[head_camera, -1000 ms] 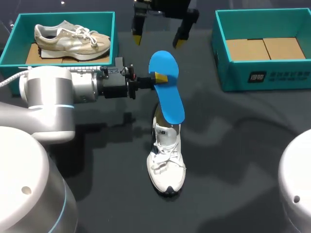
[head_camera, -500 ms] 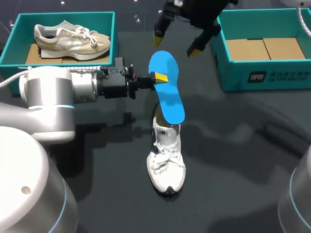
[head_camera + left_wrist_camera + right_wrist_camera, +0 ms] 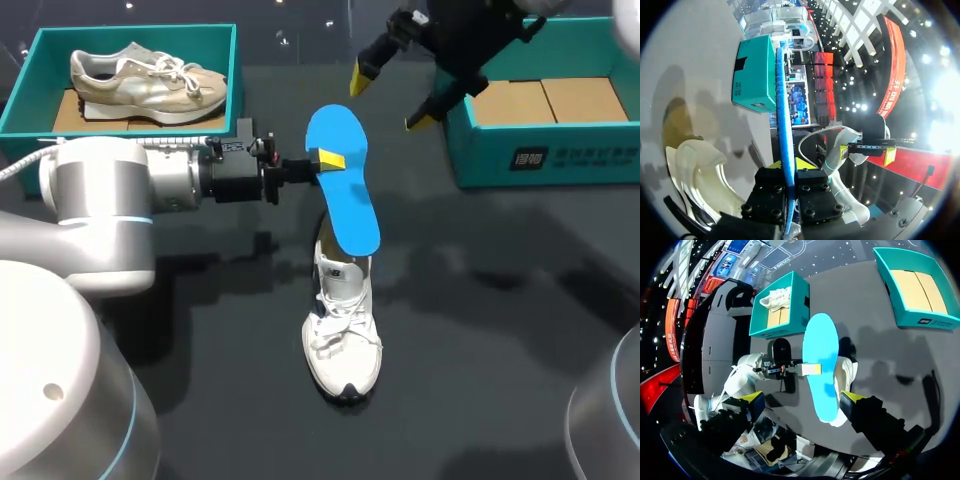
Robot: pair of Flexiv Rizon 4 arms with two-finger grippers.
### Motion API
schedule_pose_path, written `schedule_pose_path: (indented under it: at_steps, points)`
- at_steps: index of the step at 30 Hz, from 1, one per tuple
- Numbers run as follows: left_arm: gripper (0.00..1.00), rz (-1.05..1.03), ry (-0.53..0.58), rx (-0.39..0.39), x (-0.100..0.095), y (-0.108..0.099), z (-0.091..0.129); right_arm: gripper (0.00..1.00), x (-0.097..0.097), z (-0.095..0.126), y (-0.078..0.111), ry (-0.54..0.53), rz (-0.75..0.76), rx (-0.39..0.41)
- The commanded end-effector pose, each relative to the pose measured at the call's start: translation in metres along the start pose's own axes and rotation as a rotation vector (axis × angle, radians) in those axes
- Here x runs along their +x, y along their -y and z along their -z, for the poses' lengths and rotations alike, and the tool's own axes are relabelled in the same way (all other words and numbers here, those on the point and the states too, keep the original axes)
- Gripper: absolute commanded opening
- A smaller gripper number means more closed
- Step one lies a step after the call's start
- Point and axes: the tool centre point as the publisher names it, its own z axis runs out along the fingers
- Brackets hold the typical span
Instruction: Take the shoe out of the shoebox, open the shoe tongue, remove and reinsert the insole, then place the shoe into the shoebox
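A blue insole (image 3: 342,180) hangs in the air over the heel of a white shoe (image 3: 343,320), which lies on the dark table with its toe toward the near edge. My left gripper (image 3: 328,159) is shut on the insole's edge. In the left wrist view the insole (image 3: 782,115) stands edge-on between the pads, with the shoe (image 3: 700,175) beside it. My right gripper (image 3: 390,98) hovers open and empty beyond the insole, near the right shoebox (image 3: 560,155). From the right wrist, the gripper (image 3: 802,397) looks down on the insole (image 3: 821,365) and shoe (image 3: 846,376).
A teal shoebox (image 3: 130,30) at the far left holds a second, beige shoe (image 3: 150,80). The right teal box shows only its cardboard liner (image 3: 545,100). My left arm (image 3: 120,190) lies across the table's left half.
My right gripper has swung to the right, from behind the insole toward the right shoebox, turning as it went. The left arm, insole and shoe have stayed put.
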Motion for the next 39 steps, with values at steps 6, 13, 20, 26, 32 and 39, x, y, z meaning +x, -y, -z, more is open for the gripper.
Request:
schedule_pose_path:
  at_steps: [6,13,20,26,32,39]
  points:
    - [0.00,0.000,0.002,0.000,0.000,-0.001,0.000,1.00,-0.028,-0.005,0.004,-0.462,-0.034,-0.010]
    - [0.00,0.000,0.002,0.000,0.000,-0.001,0.000,1.00,-0.036,-0.013,0.003,-0.546,-0.046,-0.003]
    - [0.00,0.000,0.002,0.000,0.000,-0.001,0.000,1.00,-0.046,-0.021,0.003,-0.638,-0.054,-0.010]
    - [0.00,0.000,0.002,0.000,0.000,-0.001,0.000,1.00,-0.054,-0.023,0.005,-0.682,-0.060,-0.015]
    - [0.00,-0.010,0.001,-0.002,0.000,-0.001,0.001,1.00,-0.058,-0.027,0.004,-0.721,-0.054,0.000]
    - [0.00,-0.179,-0.008,0.010,0.013,0.001,0.012,1.00,-0.061,-0.029,0.003,-0.758,-0.046,0.006]
